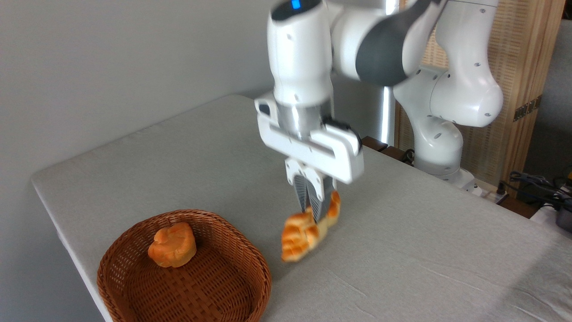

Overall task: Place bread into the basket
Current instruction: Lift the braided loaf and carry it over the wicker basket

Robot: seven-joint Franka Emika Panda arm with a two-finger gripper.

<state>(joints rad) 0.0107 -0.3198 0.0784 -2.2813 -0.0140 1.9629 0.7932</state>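
Observation:
The bread (300,237), a long braided loaf with golden-brown patches, hangs in the air just above the table, blurred by motion. My gripper (313,214) is shut on the bread, pinching it near its upper end so that the lower tip droops toward the basket. The basket (250,293), round, shallow and reddish-brown wicker, sits at the table's front left, to the left of the loaf and below it.
A small round orange bun (172,244) lies inside the basket toward its back. The grey cloth-covered table (424,250) stretches to the right. The arm's white base (440,147) stands at the back right, with cables (536,183) beyond the table edge.

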